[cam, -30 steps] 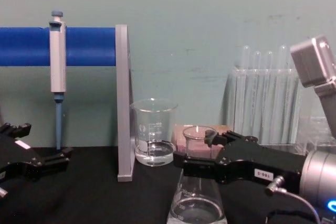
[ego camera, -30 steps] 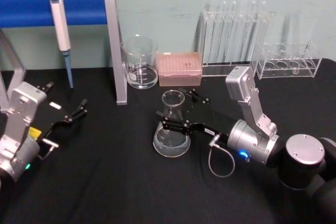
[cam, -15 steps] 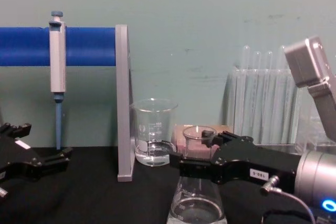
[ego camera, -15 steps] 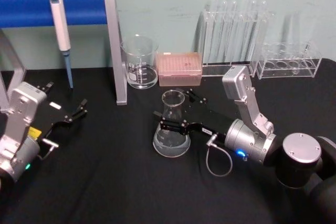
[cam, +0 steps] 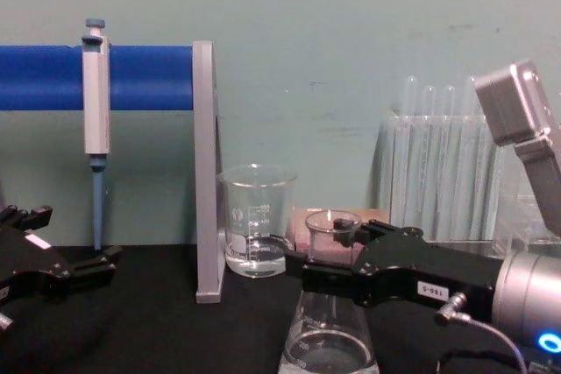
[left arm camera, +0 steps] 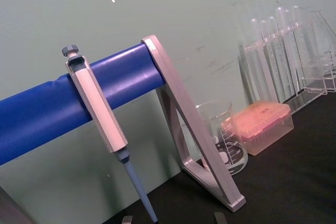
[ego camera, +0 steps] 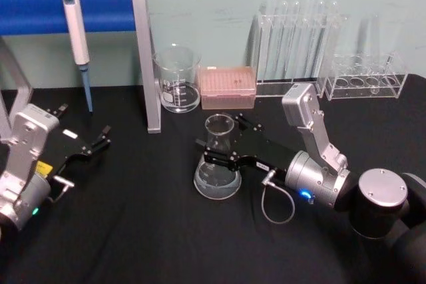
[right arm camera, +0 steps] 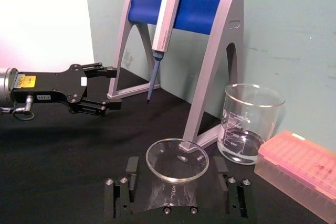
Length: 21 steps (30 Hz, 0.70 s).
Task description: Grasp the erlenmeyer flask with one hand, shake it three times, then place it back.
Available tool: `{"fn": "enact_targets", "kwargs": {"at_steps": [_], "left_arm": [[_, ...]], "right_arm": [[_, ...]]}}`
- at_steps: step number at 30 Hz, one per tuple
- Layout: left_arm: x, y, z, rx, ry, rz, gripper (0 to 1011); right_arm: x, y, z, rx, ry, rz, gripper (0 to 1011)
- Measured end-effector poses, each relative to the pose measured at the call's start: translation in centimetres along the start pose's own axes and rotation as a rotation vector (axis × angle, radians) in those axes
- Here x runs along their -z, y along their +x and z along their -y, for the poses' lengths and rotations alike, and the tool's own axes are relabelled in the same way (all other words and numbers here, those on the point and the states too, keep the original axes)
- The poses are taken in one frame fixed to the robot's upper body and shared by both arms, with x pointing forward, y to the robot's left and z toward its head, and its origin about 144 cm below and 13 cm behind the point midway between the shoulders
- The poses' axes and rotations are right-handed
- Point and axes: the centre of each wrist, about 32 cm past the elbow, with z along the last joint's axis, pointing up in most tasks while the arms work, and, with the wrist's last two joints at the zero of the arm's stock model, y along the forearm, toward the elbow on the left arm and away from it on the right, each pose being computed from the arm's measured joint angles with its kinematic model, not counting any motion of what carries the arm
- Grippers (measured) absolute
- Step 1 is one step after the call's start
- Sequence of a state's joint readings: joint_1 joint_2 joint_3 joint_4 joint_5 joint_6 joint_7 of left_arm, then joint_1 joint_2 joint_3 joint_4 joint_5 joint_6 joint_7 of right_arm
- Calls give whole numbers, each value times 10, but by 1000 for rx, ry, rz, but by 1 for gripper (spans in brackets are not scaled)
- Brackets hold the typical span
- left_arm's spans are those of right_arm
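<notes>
Right gripper [ego camera: 218,139] has edged a touch toward the desk's left vs 1 s ago, w/ hardly any change in the last half sec. The erlenmeyer flask [ego camera: 216,179] hasn't budged, and the left gripper [ego camera: 90,145] sits as before near the left edge of the desk [ego camera: 133,231], jaws apart, idle. Progress: early. Flask stands upright on its base approx mid-desk, just in front of the beaker [ego camera: 177,88] and the pink tip box [ego camera: 228,87]. Right gripper's jaws straddle it at the bottom of the neck, one finger on the near side, one on the far side. In the right wrist view the flask's mouth sits btwn them w/ a sliver of gap each side, so the jaws look fairly wide and not yet pinching; that's a judgement, contact is hard to confirm. So reach is done; closing the grip, lift, 3 shakes and put-back are all left. Containers: flask holds a thin pool of clear liquid in its wide base. Beaker, near the back edge, has a low layer of clear liquid too. Test tubes [ego camera: 296,31] in their clear rack along the back edge look empty. Low rack [ego camera: 369,79] toward the back right corner: contents can't tell. Tip box is closed, inside not readable.
</notes>
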<state>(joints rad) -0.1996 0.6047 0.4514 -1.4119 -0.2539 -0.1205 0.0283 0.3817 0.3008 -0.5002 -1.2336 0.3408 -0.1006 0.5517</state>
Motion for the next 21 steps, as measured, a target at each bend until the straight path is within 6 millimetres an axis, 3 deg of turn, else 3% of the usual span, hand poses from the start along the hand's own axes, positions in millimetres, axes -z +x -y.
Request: {"fn": "enact_targets", "kwargs": {"at_steps": [15, 21], "left_arm": [[0, 0, 0, 0, 0, 0, 1001], [0, 0, 0, 0, 0, 0, 1001]], "right_arm": [[0, 0, 0, 1, 0, -2, 478], [0, 0, 0, 1, 0, -2, 456]]}}
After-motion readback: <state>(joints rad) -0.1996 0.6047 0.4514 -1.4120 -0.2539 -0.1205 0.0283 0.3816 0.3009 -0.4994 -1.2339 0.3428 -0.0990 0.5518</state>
